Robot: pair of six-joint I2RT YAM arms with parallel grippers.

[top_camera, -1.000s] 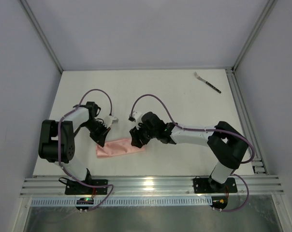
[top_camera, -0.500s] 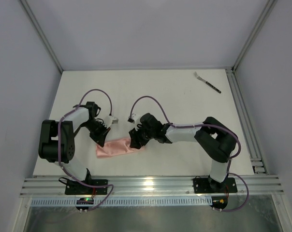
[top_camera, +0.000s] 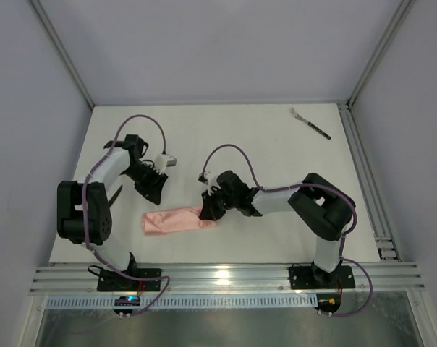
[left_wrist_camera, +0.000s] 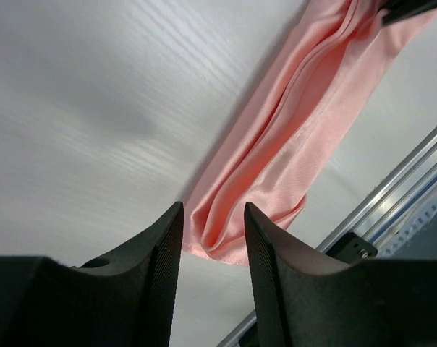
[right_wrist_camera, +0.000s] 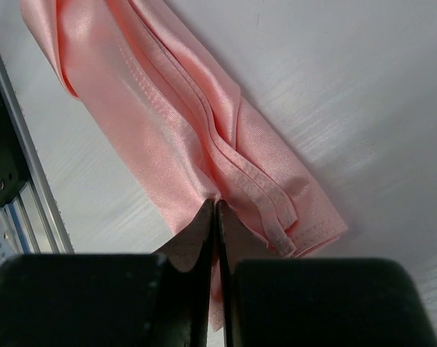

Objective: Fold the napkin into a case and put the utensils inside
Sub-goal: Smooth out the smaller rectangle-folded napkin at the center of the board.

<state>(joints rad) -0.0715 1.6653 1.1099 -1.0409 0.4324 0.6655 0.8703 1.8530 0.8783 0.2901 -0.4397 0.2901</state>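
White tabletop point(top_camera: 276, 144) boxed in by grey walls, with a metal rail point(top_camera: 226, 278) along the near edge. So the pink napkin point(top_camera: 176, 220) is folded down to a long narrow strip, lying flat near the front of the table, a bit left of centre, pretty much between the two arms.

The right claw point(right_wrist_camera: 217, 208) is down on the strip's right end. Its fingers are pressed tight together with the tips right on the stacked fold edges, and it looks like they've got a layer of the cloth pinched. You can see the separate layers fanned out a little next to the tips.

The left claw point(left_wrist_camera: 213, 211) is up off the table, just behind the strip's left end. Its fingers are spread with a clear gap and it's holding nothing; the wrist view just looks down through that gap at the rounded left end of the cloth.

The fork point(top_camera: 310, 123) is way off in the far right corner, lying flat on the table, well apart from the napkin and both arms.
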